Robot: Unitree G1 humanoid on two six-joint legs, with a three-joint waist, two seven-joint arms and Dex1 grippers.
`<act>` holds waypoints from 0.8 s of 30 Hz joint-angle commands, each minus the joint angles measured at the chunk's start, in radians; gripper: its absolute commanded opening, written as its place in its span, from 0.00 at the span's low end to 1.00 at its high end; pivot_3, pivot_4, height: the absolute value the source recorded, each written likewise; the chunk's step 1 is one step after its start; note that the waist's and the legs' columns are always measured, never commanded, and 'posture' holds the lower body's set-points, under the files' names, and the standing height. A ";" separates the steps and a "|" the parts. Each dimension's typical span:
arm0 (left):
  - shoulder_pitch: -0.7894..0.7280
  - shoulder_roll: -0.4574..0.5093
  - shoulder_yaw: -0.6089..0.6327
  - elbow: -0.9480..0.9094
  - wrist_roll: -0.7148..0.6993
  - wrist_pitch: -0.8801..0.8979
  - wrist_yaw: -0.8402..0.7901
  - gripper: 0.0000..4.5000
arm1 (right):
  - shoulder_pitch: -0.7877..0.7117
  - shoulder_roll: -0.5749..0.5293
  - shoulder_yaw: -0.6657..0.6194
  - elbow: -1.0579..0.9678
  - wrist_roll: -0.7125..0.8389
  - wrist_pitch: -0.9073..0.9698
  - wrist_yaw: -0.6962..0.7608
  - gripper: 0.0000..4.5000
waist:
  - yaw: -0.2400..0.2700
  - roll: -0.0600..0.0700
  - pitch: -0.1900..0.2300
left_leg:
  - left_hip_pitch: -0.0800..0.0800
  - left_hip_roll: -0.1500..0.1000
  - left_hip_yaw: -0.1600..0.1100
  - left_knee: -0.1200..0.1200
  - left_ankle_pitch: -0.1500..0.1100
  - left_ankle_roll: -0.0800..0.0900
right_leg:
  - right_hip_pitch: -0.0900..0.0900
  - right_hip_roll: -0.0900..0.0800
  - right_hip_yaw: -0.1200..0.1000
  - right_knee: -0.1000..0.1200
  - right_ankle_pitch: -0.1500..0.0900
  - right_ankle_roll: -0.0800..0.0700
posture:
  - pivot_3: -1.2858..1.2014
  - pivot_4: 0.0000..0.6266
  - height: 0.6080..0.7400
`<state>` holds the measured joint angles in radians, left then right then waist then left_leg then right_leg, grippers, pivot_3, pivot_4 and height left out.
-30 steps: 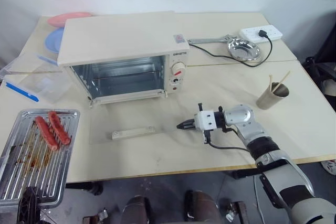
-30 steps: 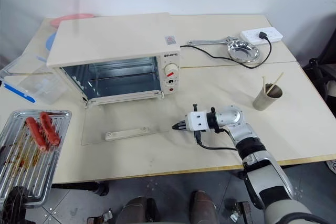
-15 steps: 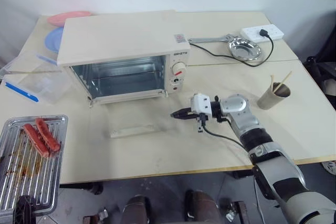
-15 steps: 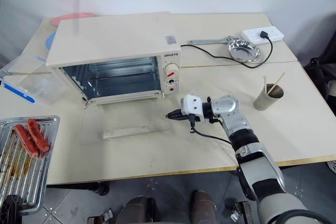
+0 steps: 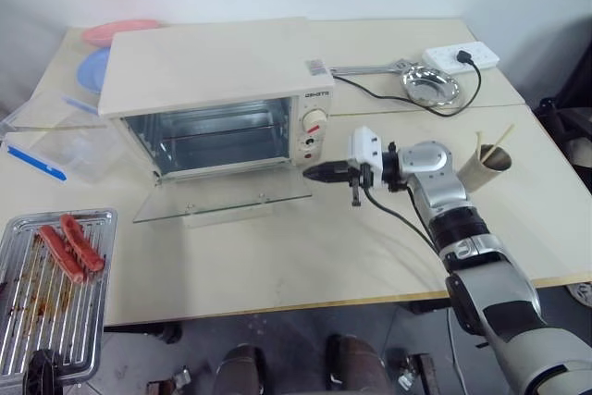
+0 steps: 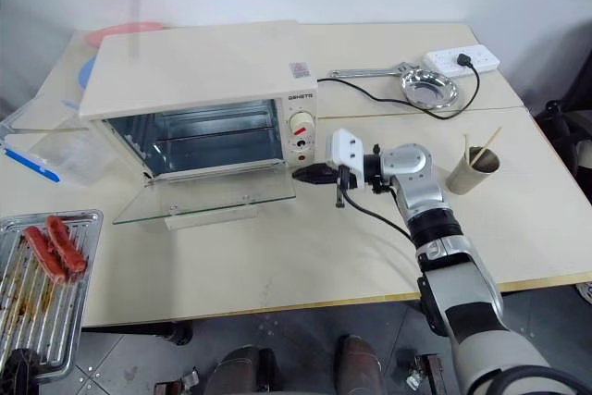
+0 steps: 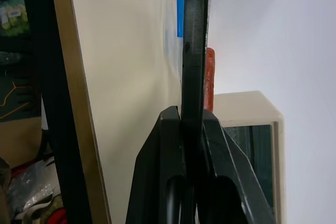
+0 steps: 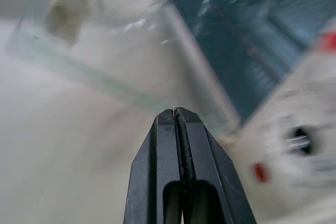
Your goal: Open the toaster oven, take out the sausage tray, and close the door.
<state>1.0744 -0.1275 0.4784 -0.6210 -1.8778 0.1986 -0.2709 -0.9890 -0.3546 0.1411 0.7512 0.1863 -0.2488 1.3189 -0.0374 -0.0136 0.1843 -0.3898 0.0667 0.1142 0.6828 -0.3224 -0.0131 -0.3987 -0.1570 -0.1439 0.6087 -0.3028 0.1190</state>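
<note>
Cream-white toaster oven is sitting toward the far left of the pale table in the left eye view, its cavity open and showing bare metal walls. Right arm is reaching in from the near right, forearm angled up over the table, wrist turned so the right gripper is pointing sideways toward the oven's knob panel; black fingers are pressed together, holding nothing, tip lying just beside the right front corner of the door. Door glass is hanging partly raised, tilted off the tabletop, with its cream bar handle on the underside near the front edge. Sausage tray is sitting out at the near left corner, past the table edge, ridged silver with brown grease and two red sausages toward its far end. Right eye view is showing the same layout, with a metal cup holding sticks, a round steel dish and a white power strip at far right. Left wrist view is showing the left gripper clenched on the tray's thin dark edge, seen edge-on, a sausage end poking out beyond and the oven in the background. Right wrist view is showing the two black fingers shut tight against each other, empty, aimed at the glass corner and the oven's front, red marks blurred alongside.
</note>
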 commanded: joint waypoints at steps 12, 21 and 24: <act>-0.065 0.006 0.019 0.011 0.009 0.026 0.014 0.00 | 0.062 -0.076 -0.001 -0.132 -0.023 0.061 0.049 0.01 | 0.009 -0.001 0.000 | 0.000 0.001 0.004 0.000 -0.003 0.001 | -0.002 0.002 0.005 -0.002 0.000 0.000 | 0.52 0.24 1.00; -0.082 0.019 0.037 0.033 0.005 0.043 0.013 0.00 | 0.144 -0.088 0.036 -0.177 -0.028 0.036 0.091 0.01 | -0.004 -0.001 0.000 | 0.001 0.001 0.007 0.000 -0.003 0.000 | -0.008 0.005 0.013 0.003 0.001 0.001 | 0.52 0.24 1.00; -0.095 0.030 0.047 0.052 0.002 0.055 0.014 0.00 | 0.095 -0.027 0.017 -0.209 0.017 0.112 0.055 0.01 | -0.008 -0.001 0.000 | 0.001 0.001 0.006 0.000 -0.003 0.000 | -0.009 0.006 0.015 0.004 0.001 0.001 | 0.52 0.24 1.00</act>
<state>0.9853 -0.0940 0.4961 -0.5675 -1.8651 0.2489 -0.2500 -0.8518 -0.3992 0.1870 0.5940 0.1587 -0.1693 1.3904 -0.0456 -0.0144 0.1839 -0.3887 0.0681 0.1206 0.6832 -0.3259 -0.0138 -0.4087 -0.1505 -0.1278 0.6130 -0.3022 0.1199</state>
